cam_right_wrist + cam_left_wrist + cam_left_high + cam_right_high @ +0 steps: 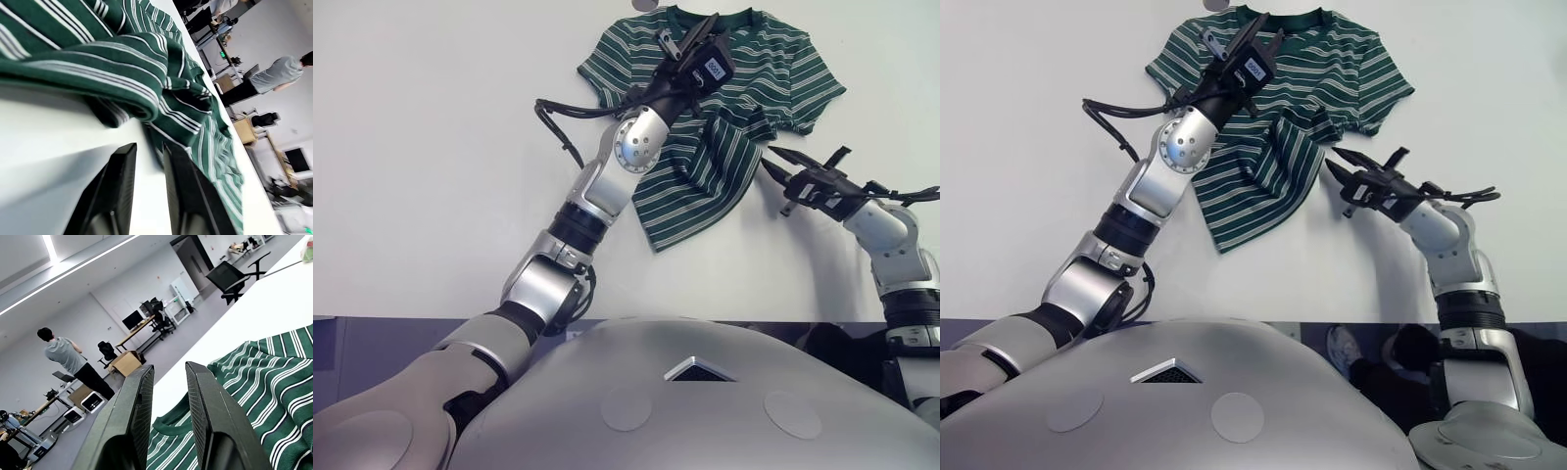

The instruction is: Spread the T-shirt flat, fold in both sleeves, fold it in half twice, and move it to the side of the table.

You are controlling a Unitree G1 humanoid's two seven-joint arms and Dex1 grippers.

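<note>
Above the shirt's upper chest, just on the robot's side of the collar (171, 428), left pincer (688, 37) hangs with its two fingers (134, 426) parted a little. Narrow gap, nothing between them. Left wrist view looks past the fingers at the plain green collar and striped cloth right below. Contact with the cloth can't be judged.

Low over bare desk (431, 147), just beside the shirt's right edge, right pincer (767, 157) sits with its tips pointing at the cloth. Its fingers (188, 196) are slightly apart, slim gap, empty. Right wrist view has a rumpled ridge of fabric right ahead of the tips, close but apart from them. Touching the desk or not, can't tell.

T-shirt (700, 186) is dark green with thin white stripes and lies at the far middle of the white desk. Collar is on the far side, hem toward the robot. Both left sleeve (607, 61) and right sleeve (813, 93) are spread out to the sides, unfolded. Upper part is fairly flat. Lower body is not flat: bunched creases (729, 127) run around the middle, the right side is drawn in, and the hem is skewed to a point on the near side. Whole shirt rests on the desk, with neither pincer gripping it.
</note>
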